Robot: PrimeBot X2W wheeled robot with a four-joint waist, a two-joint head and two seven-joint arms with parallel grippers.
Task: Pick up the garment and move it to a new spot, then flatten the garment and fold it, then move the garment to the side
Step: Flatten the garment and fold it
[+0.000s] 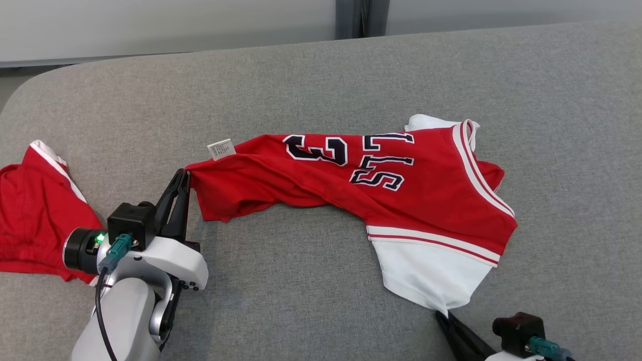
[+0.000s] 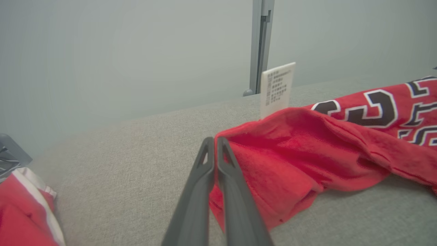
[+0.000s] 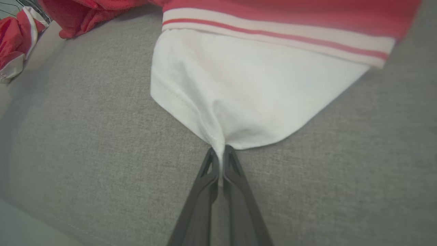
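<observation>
**Two pinches, one jersey between them**

Two grips governed the scene. The red numbered garment (image 1: 351,185) lay across the middle of the grey cushion (image 1: 301,80), rumpled and partly twisted, its body running from 9 o'clock toward 3 o'clock in the head view.

The left gripper (image 1: 185,174), at about 8 o'clock, had its fingers pressed together at the red hem corner. The cloth drew to a point there, so it appeared pinched. The left wrist view showed fabric between the tips.

The right gripper (image 3: 219,150), at 5 o'clock, was clamped on the tip of the white sleeve (image 1: 431,278), which puckered into its jaws.

Holding opposite ends probably served the flattening step, since pulling apart would draw out the twist. The care label (image 1: 221,149) stood up at 2 o'clock of the left claw. A second red piece (image 1: 35,215) sat at far 9 o'clock, well apart.
</observation>
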